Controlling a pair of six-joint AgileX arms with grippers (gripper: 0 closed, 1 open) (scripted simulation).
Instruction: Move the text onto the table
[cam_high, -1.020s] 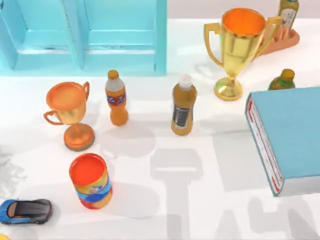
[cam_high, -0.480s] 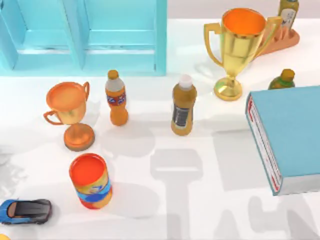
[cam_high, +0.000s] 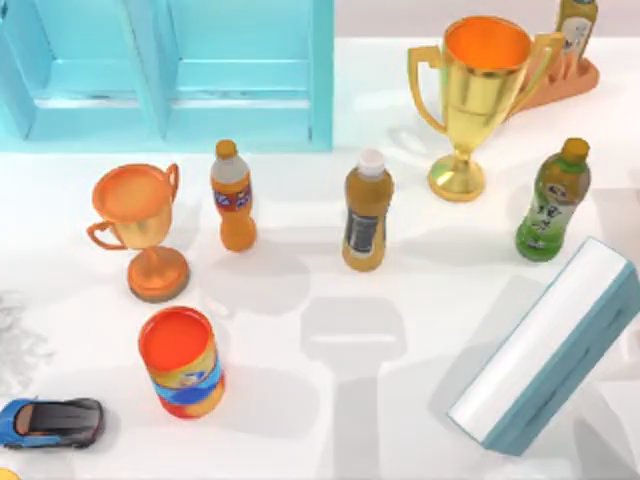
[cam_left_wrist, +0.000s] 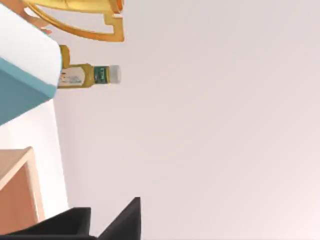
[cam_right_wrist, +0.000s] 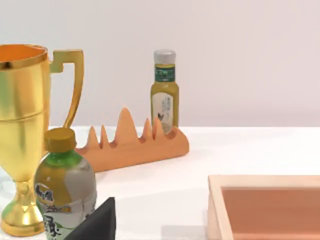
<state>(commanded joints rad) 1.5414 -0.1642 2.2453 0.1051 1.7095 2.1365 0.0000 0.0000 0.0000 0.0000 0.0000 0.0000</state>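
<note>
the book (cam_high: 548, 352) lies at the right side of the table (cam_high: 400, 420) in the top view, tipped up on a slant so its white page edges face upward and the teal cover shows along the lower right side. it sits just in front of the green bottle (cam_high: 552, 203) and apart from it, with the gold trophy (cam_high: 481, 95) farther back. whether it is resting flat on its edge or still settling cannot be told, but my judgement is that it is at or very near the table surface, so the main move looks nearly done; what may remain is for it to come to rest lying steady. from the left wrist view, a teal and white corner of the book (cam_left_wrist: 25, 65) is seen, and dark finger parts of the left gripper (cam_left_wrist: 107, 222) show at the frame edge, holding nothing visible; how far apart they stand i cannot tell. a dark tip of the right gripper (cam_right_wrist: 97, 222) shows beside the green bottle (cam_right_wrist: 64, 192), its opening also unclear.
</note>
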